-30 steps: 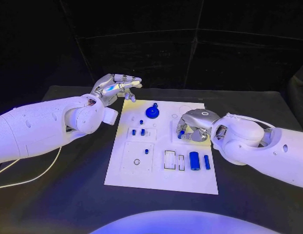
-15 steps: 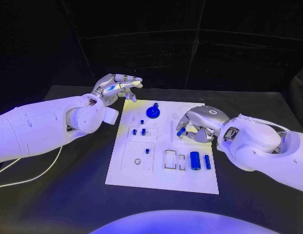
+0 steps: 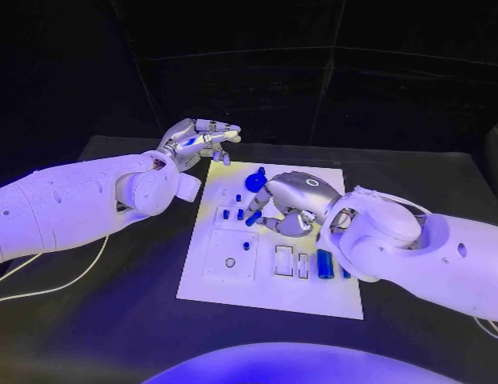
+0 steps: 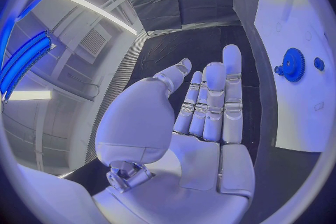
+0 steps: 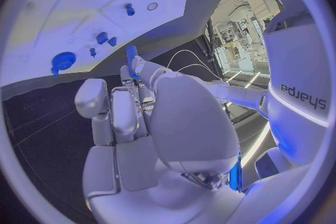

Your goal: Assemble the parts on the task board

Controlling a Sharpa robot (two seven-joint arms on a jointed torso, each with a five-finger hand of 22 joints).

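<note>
Head view: right hand (image 3: 290, 202) over the white board (image 3: 261, 280), pinching a small blue peg (image 3: 254, 218) at its fingertips, blue gear (image 3: 256, 181) just beyond it, left hand (image 3: 198, 141) off the board's far corner, left wrist view: fingers (image 4: 213, 103) straight, holding nothing, gear (image 4: 292, 64) off to their side, right wrist view: peg (image 5: 131, 55) at the fingertips above the board (image 5: 84, 17).

The right hand (image 3: 290, 204) hides part of the task board (image 3: 220, 276) — parts beneath unseen.
</note>
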